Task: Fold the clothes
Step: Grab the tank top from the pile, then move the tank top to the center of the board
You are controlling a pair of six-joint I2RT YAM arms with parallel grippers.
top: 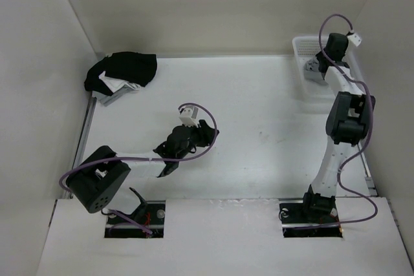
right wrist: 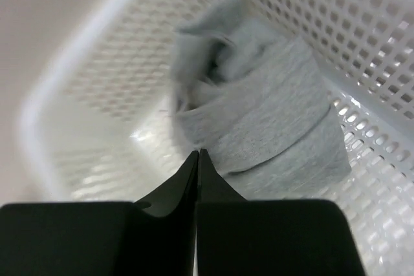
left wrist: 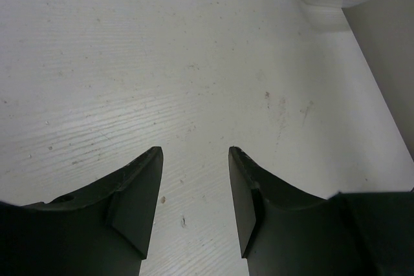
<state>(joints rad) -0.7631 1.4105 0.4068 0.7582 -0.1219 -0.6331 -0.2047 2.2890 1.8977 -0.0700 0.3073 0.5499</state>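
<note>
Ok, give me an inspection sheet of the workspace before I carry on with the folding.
Surface: white table, lightly scuffed and speckled.
Job's things: grey top, crumpled inside the white basket at the far right corner; not yet laid out.
Clutter: black-and-white garment pile at the far left corner.
Grippers: left gripper, jaws open above the table, holding nothing; right gripper, down in the basket, jaws shut at the top's near edge, pinch on fabric unclear.
Cables: purple cables looped along both arms; no snag seen.
Surroundings: white walls on three sides; nothing else seen.
</note>
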